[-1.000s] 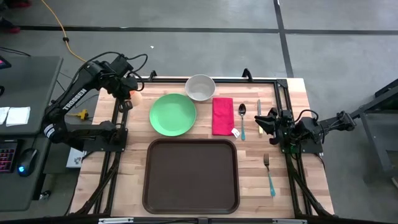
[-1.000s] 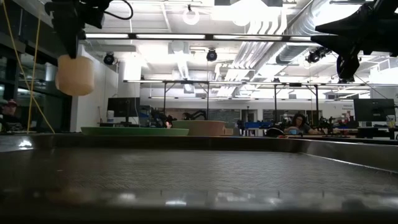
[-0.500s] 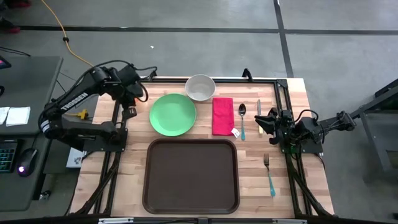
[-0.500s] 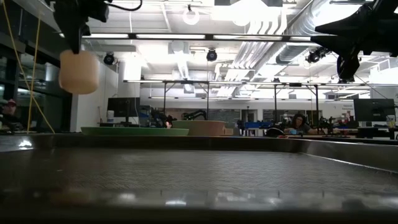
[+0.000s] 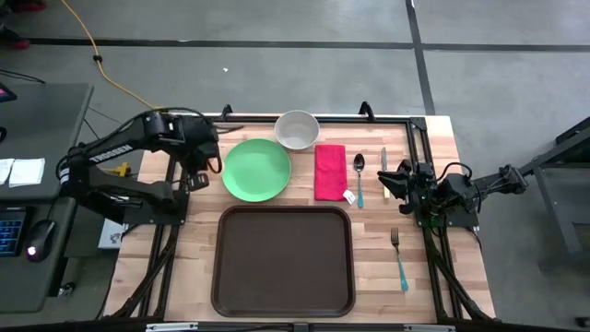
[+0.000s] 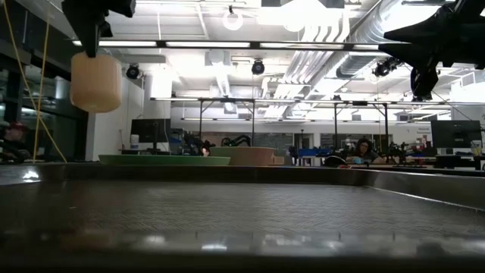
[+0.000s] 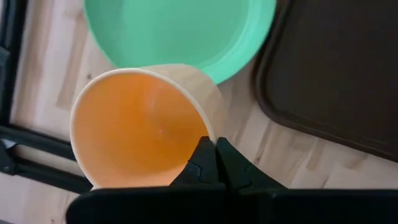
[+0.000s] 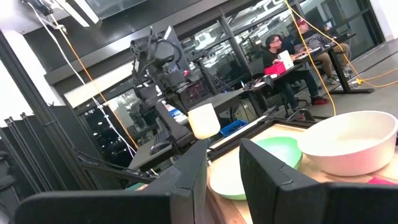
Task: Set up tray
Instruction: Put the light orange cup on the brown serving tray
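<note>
Leftmost, the left gripper [image 7: 214,163] hangs above the wooden table [image 5: 378,267], just beside the left edge of the green plate [image 5: 256,170]; its fingers are pinched shut on the rim of a pale paper cup [image 7: 140,127] with an orange inside, which the low view shows lifted clear of the table [image 6: 95,81]; the cup hangs over bare wood between the black frame rail [image 5: 173,184] and the plate. Behind the plate's right side stands a white bowl [image 5: 297,130], touching or nearly touching it; right of the plate lies a folded red napkin [image 5: 330,171], then a spoon [image 5: 359,177] with a light blue handle, then a knife [image 5: 383,164]. In front of the plate and napkin, near the table's middle, lies the tray [image 5: 283,261], dark brown, nothing on it. Farther right the right gripper [image 5: 395,183] hovers just beside the knife, its fingers [image 8: 186,180] part open with nothing between them; in front of it, right of the tray, a fork [image 5: 398,258] with a light blue handle lies on the wood.
</note>
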`<state>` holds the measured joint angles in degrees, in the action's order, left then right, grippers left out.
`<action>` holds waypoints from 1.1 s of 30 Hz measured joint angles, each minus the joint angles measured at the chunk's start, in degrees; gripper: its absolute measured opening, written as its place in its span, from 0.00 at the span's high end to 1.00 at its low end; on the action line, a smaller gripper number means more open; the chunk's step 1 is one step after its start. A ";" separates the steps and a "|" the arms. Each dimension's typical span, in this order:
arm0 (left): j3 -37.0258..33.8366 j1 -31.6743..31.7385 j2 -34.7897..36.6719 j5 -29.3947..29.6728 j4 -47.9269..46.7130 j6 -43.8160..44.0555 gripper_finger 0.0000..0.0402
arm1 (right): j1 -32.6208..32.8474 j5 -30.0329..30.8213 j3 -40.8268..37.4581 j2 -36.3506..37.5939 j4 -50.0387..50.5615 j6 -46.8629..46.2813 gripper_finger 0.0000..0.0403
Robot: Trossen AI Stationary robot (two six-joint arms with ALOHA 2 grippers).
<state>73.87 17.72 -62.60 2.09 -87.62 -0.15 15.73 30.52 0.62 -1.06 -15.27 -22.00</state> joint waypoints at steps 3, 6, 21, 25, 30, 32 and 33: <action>0.00 -3.33 -1.21 0.19 0.79 2.61 0.97 | 0.02 0.00 0.00 0.02 -0.01 0.00 0.82; 0.00 -6.20 -2.56 0.22 0.99 4.79 0.97 | 0.01 0.00 0.00 0.02 0.00 -0.02 0.82; -0.01 -14.95 -6.03 0.26 5.56 11.25 0.97 | 0.02 -0.04 0.00 0.02 0.00 -0.02 0.82; -0.02 -16.85 -6.02 0.42 6.06 13.64 0.97 | 0.01 -0.04 0.00 0.02 0.01 -0.02 0.82; -0.02 -20.14 -6.02 0.66 8.42 17.11 0.97 | 0.01 -0.05 0.00 0.02 0.02 -0.02 0.82; 0.00 -21.62 -6.65 0.67 8.96 18.82 0.97 | 0.01 -0.04 0.00 0.00 0.01 -0.02 0.82; -0.02 -22.38 -7.06 0.70 8.92 19.82 0.97 | 0.02 -0.07 0.00 0.01 0.00 -0.02 0.82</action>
<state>73.84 -4.66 -69.66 2.79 -78.69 19.67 15.75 30.46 0.62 -1.05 -15.27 -22.02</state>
